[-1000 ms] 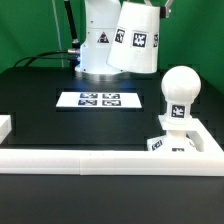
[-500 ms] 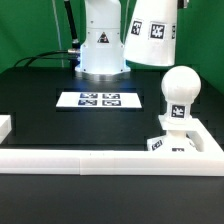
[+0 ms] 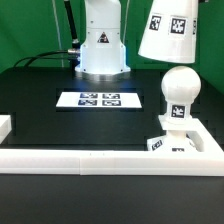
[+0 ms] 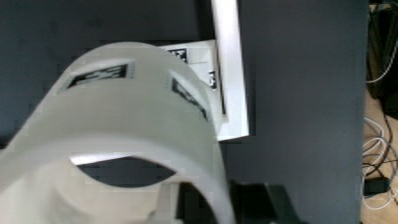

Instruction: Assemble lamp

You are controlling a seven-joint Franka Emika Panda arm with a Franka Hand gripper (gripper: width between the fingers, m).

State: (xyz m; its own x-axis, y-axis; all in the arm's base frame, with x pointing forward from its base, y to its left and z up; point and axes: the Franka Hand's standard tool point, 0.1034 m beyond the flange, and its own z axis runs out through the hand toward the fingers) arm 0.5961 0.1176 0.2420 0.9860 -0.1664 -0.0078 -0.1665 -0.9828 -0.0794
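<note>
Above the ball-headed bulb (image 3: 178, 93), a tilted, tagged white shade (image 3: 168, 32).

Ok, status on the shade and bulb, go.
Shade aloft, tilted, above the bulb. Shade gripped. Bulb upright on base, uncovered. Nothing between them.

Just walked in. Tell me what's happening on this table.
The Panda arm is putting a lamp together. It holds the cone-shaped shade in the air, above the ball-headed bulb, which already stands upright on the flat square base at the exterior view's right, inside the corner of the long white rail. The shade is tilted and not yet on the bulb. The marker board lies flat on the table.
</note>
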